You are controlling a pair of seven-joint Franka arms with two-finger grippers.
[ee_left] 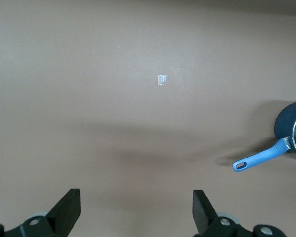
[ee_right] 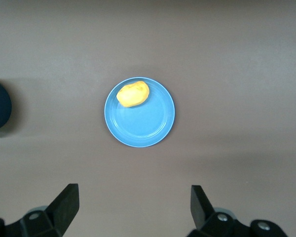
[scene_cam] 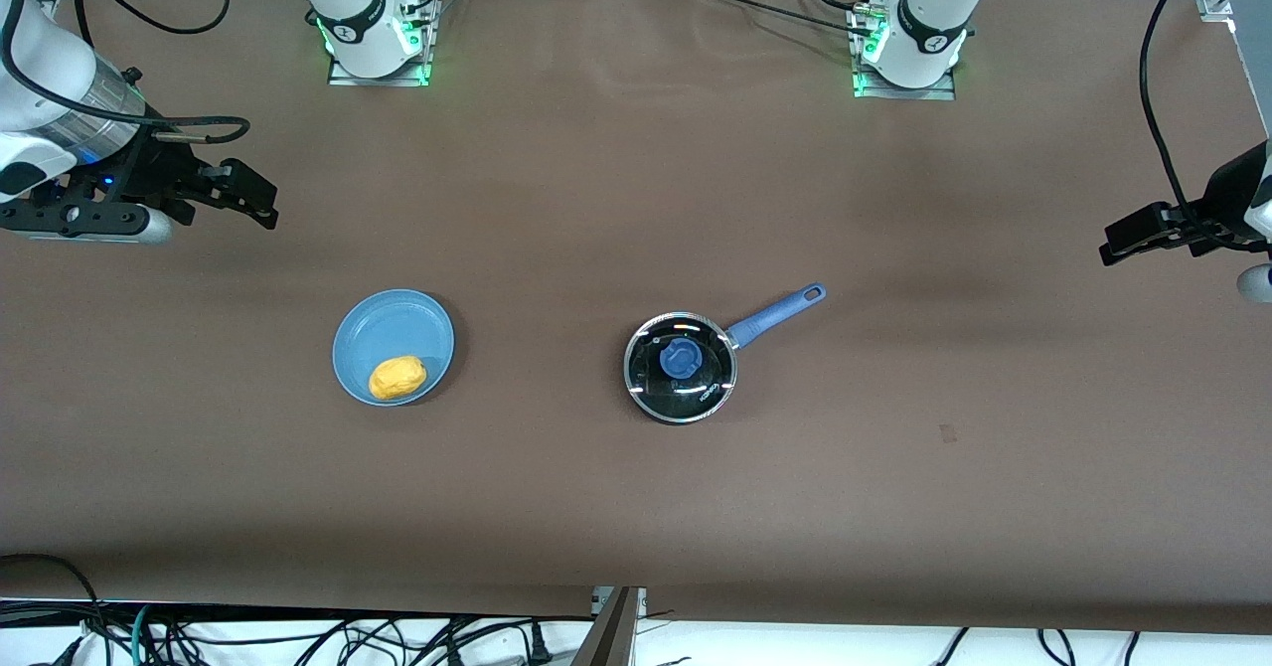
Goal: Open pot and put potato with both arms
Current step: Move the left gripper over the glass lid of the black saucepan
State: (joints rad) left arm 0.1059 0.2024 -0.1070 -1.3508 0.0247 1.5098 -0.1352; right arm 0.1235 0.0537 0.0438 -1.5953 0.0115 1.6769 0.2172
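Near: small bumpy yellow-orange potato (scene_cam: 397, 377) on flat light-blue plate (scene_cam: 388, 323), toward right arm's end of brown desk (scene_cam: 636, 487) | beside it: black pot (scene_cam: 681, 367), blue-knobbed glass lid (scene_cam: 682, 358) on | up: right tool (scene_cam: 248, 194) and left tool (ee_left: 136, 210), fingers spread, empty, waiting at desk ends.

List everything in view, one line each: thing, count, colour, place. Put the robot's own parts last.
pot: one, black with blue handle, lid on, mid-table toward the left arm's end.
lid: one, glass with blue knob, on the pot.
potato: one, yellow-orange, on the plate.
plate: one, light blue, beside the pot toward the right arm's end.
table: one, brown.
left gripper: one, black, open, over bare table at the left arm's end, waiting.
right gripper: one, black, open, over bare table at the right arm's end, waiting.
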